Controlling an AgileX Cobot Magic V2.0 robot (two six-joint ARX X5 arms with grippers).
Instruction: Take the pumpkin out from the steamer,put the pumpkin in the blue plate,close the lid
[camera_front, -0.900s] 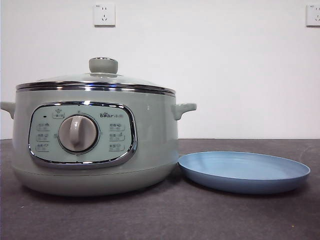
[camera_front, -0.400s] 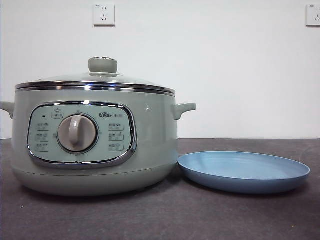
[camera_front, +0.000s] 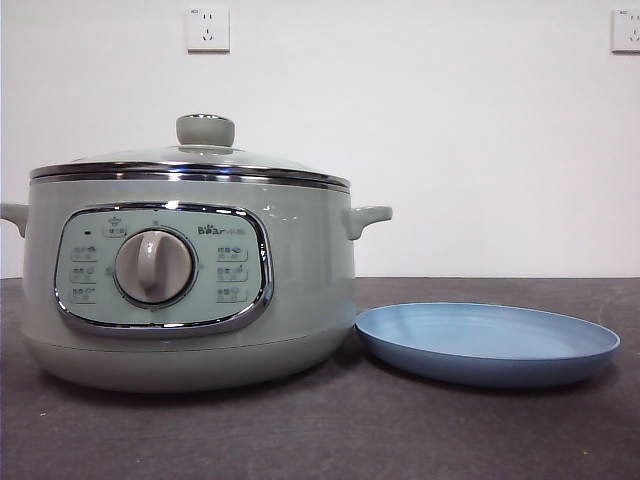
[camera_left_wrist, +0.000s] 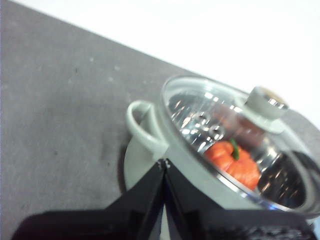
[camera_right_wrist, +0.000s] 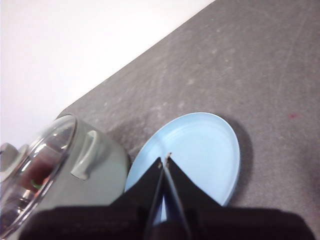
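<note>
The sage-green steamer (camera_front: 190, 280) stands at the left of the front view with its glass lid (camera_front: 190, 160) seated on the rim and the knob (camera_front: 205, 129) on top. Through the lid (camera_left_wrist: 235, 145) the left wrist view shows the orange pumpkin (camera_left_wrist: 232, 162) inside the pot. The blue plate (camera_front: 487, 342) lies bare beside the steamer on its right. My left gripper (camera_left_wrist: 164, 162) hovers high near the steamer's side handle (camera_left_wrist: 142, 130), jaws shut on nothing. Short of the blue plate (camera_right_wrist: 200, 150) hangs my right gripper (camera_right_wrist: 165, 159), also shut and holding nothing. Neither arm shows in the front view.
A dark grey table (camera_front: 400, 430) carries both things, with a white wall behind and two wall sockets (camera_front: 208, 29) high up. The steamer's right handle (camera_front: 368, 216) reaches out toward the plate.
</note>
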